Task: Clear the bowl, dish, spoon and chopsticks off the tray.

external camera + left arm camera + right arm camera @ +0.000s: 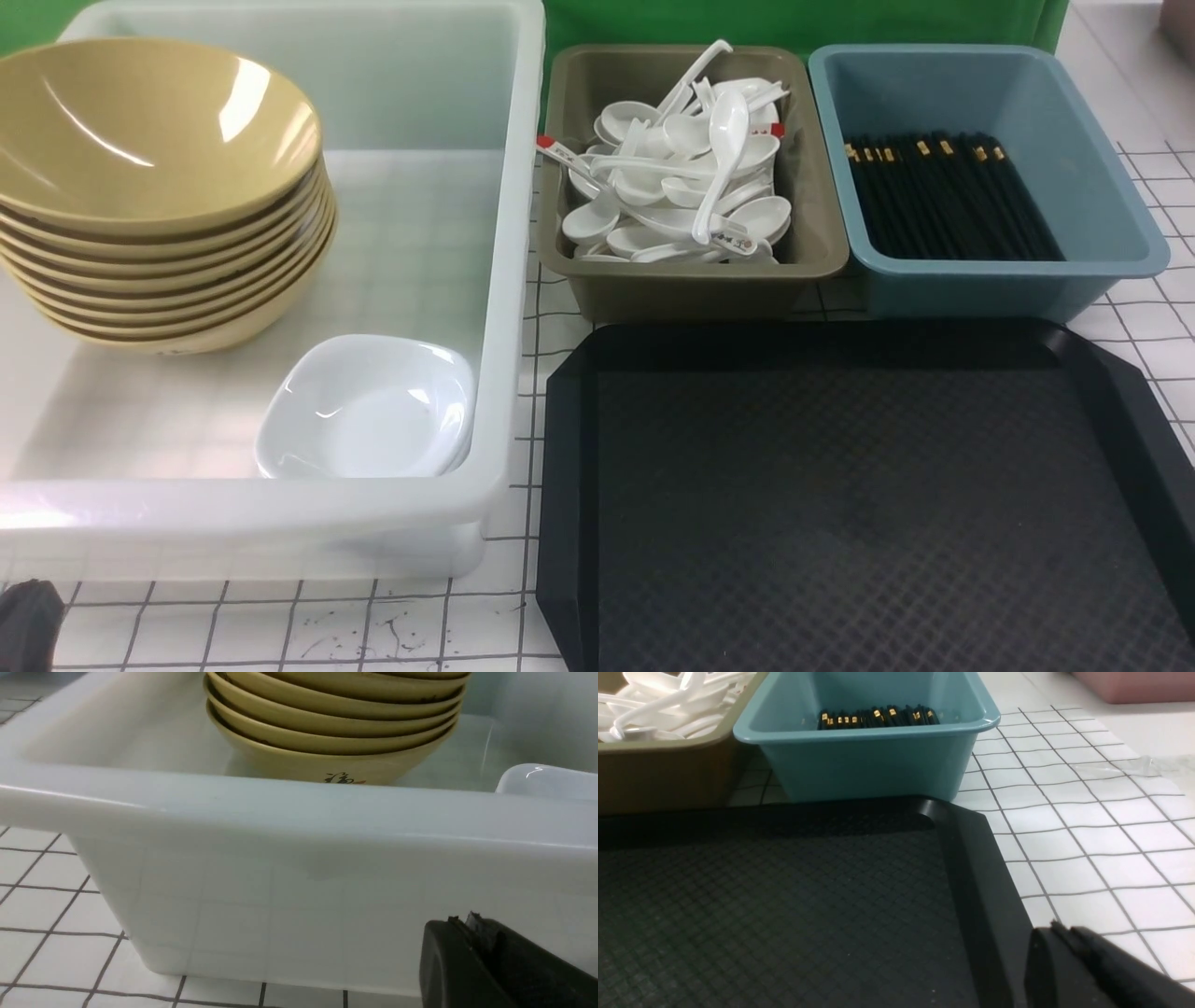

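Note:
The black tray (840,504) lies at the front right with nothing on its cross-hatched surface. A yellow bowl (140,131) tops a stack of several bowls inside the white tub (504,280). The white dish (369,411) sits in the tub's near right corner. White spoons (681,177) are heaped in the olive bin (691,289). Black chopsticks (948,196) lie in the blue bin (1008,280). My left gripper (462,921) is shut and empty, low beside the tub's near wall (299,877). My right gripper (1062,928) is shut and empty, by the tray's right rim (980,877).
The tub stands left of the tray; the olive bin and the blue bin stand side by side along the back, close against the tray's far edge. White gridded tabletop (1087,826) shows to the right of the tray and in front of the tub. A green backdrop (794,19) rises behind the bins.

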